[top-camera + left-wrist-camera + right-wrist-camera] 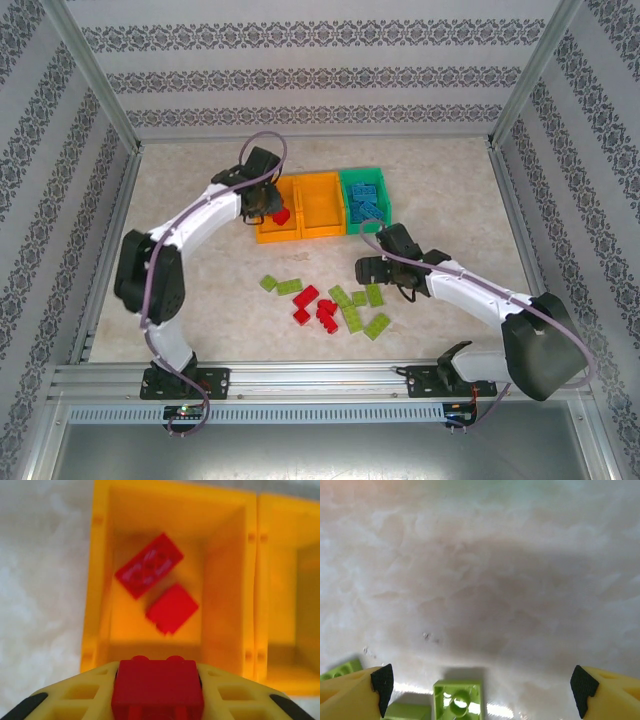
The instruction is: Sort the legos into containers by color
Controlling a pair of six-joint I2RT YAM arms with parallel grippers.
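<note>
three bins stand in one row at the far side of the table (200, 200), touching each other: the left orange bin (262, 236), the middle orange bin (322, 231) and the green bin (363, 175). the green bin holds several blue bricks (366, 203); their exact number is not clear from above.

one held red brick (157, 687) is clamped between the fingers of the left gripper (272, 210), which hangs just over the left orange bin. two red bricks (150, 566) lie on the floor of this bin, near each other. the middle orange bin looks bare inside.

on the table in front of the bins, about four loose red bricks (308, 296) lie close together. about seven lime green bricks (352, 318) lie around them, two on the left and five on the right.

the right gripper (482, 682) is above this group with its jaws spread wide and nothing between them. one lime green brick (458, 700) lies on the table below the gap, with its hollow side up.
</note>
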